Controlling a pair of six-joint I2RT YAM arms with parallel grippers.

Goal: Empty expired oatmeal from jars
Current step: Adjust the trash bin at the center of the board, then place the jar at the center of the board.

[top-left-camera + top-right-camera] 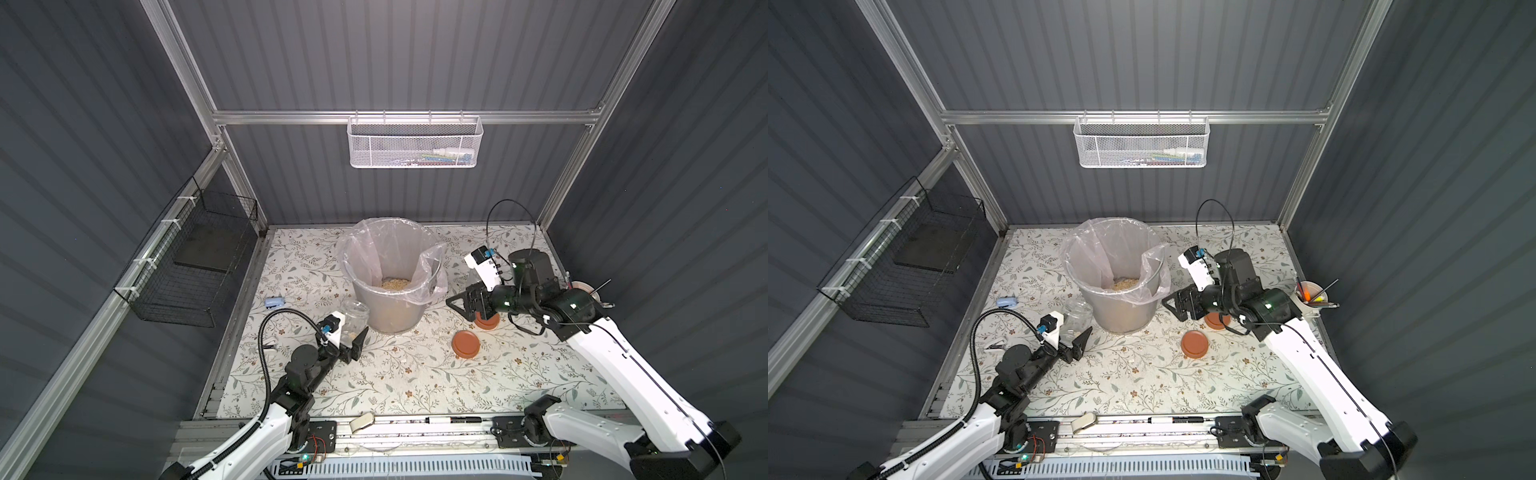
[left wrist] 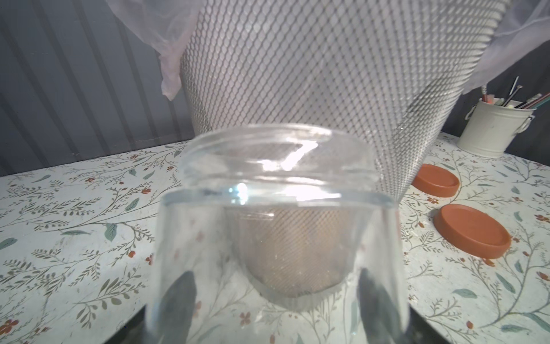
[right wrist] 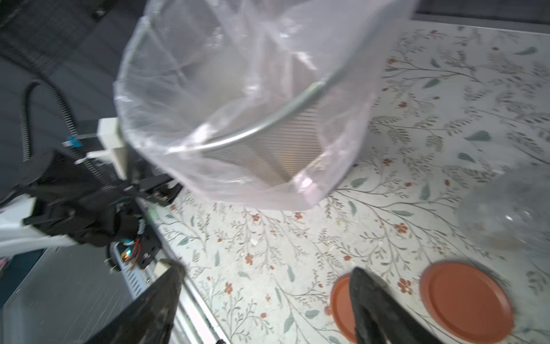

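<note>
Apparently nearly done: oatmeal (image 1: 395,284) lies inside the bin (image 1: 388,307), both lids (image 1: 465,344) off beside it. An empty jar (image 2: 279,226) sits between the fingers of the left gripper (image 2: 276,277), grip unclear. The right gripper (image 3: 266,269) gapes, holding nothing; the second jar (image 3: 506,208), near the bin, looks emptied.

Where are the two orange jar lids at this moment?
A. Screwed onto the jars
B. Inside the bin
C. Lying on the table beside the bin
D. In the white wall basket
C: the orange lid and the other lid both lie flat on the floral table beside the lined bin, and the clear jar stands uncapped.
</note>
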